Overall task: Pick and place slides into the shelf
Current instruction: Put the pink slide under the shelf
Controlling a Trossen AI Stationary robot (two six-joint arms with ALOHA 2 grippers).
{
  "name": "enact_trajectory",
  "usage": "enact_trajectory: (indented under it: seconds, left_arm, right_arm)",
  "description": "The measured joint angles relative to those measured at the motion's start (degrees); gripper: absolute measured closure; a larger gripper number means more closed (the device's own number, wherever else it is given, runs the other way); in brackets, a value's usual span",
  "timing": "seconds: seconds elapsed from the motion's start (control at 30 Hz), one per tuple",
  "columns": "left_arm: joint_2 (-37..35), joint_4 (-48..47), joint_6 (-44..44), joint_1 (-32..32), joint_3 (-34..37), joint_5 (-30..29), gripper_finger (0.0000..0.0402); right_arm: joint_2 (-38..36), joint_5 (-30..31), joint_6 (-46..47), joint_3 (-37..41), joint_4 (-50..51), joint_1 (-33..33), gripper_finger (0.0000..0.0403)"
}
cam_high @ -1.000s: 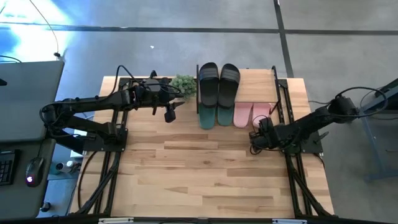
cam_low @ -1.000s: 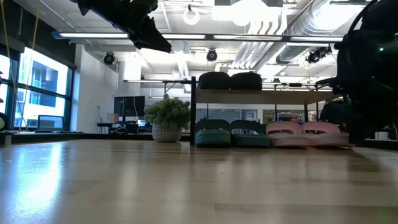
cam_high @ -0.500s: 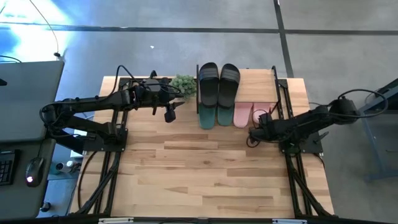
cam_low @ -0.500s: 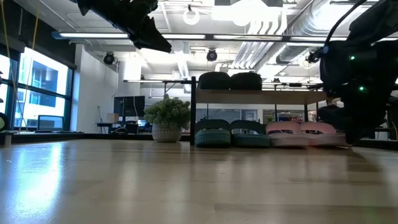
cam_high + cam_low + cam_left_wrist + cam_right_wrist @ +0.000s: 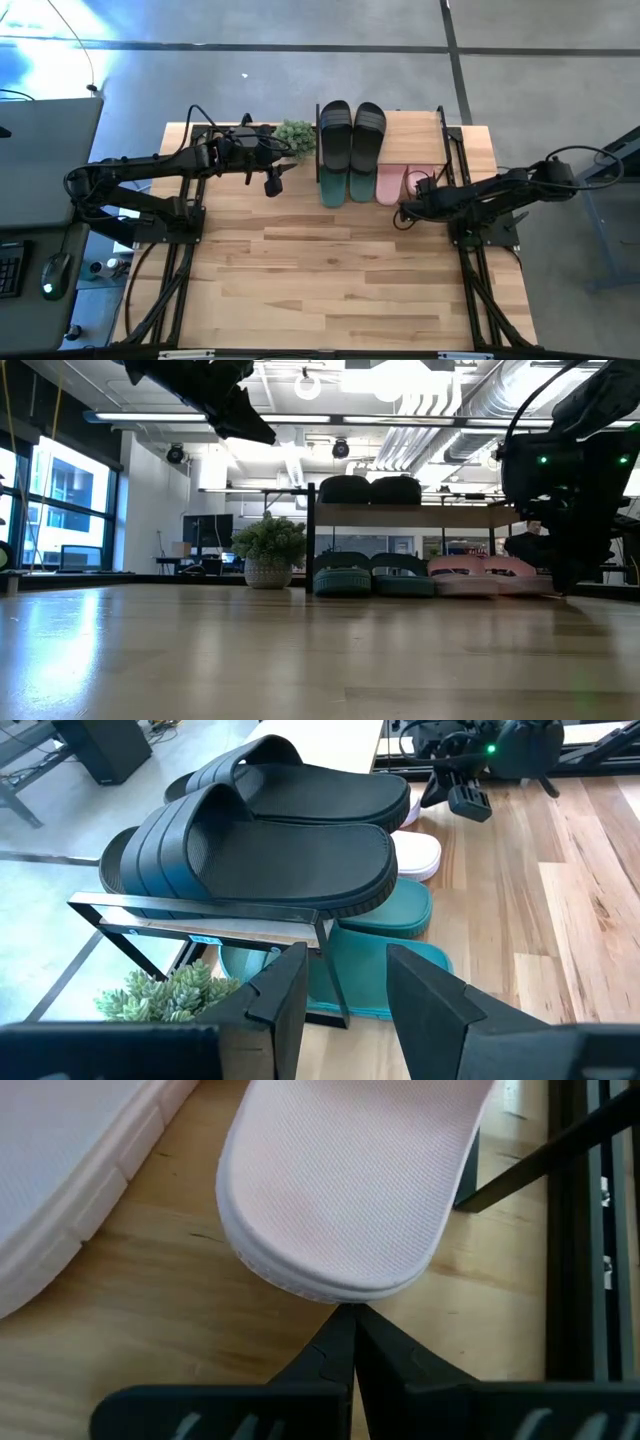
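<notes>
I see all six slides at the shelf (image 5: pixel 425 125), at twelve o'clock on the table (image 5: pixel 330 270). The black pair (image 5: pixel 351 128) lies side by side on the light plank board, straps ribbed, soles smooth and matte. The teal-green pair (image 5: pixel 347 186) sits under the board on the table, heels poking out toward me. Just beside them at their three o'clock is the pale pink pair (image 5: pixel 403 181), also under the board; the soles carry a fine woven-looking texture and a thick rounded rim.

My right gripper (image 5: pixel 352 1342) is down at the table right in front of the heel of the outer pink slide (image 5: pixel 345 1190). Its fingers (image 5: pixel 325 1365) are clenched together, pad against pad, holding nothing; the tips sit just at the heel's rim, and I cannot tell whether they touch it.

My left gripper (image 5: pixel 345 985) hangs in the air at about ten o'clock, near the small green potted plant (image 5: pixel 295 135) that stands just beside the shelf's thin black post. Its fingers (image 5: pixel 285 990) are released, partly apart, with nothing between them.

The table is light butcher-block wood, in long planks.
</notes>
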State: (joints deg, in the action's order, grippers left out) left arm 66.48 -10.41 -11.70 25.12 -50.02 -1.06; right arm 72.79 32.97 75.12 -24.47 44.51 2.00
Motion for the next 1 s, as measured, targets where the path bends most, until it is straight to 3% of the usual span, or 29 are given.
enact_trajectory:
  seconds: [0.33,0.73,1.0]
  left_arm:
    - [0.0,0.0,0.0,0.0,0.0,0.0,0.0279]
    - [0.0,0.0,0.0,0.0,0.0,0.0,0.0279]
    - [0.0,0.0,0.0,0.0,0.0,0.0,0.0279]
  right_arm:
    - [0.0,-1.1,-0.6,0.0,0.0,0.5,0.0403]
    - [0.0,-5.0,-1.0,-4.0,2.4,-5.2,0.0403]
    - [0.0,-5.1,-9.5,-8.5,-14.0,-11.8,0.0403]
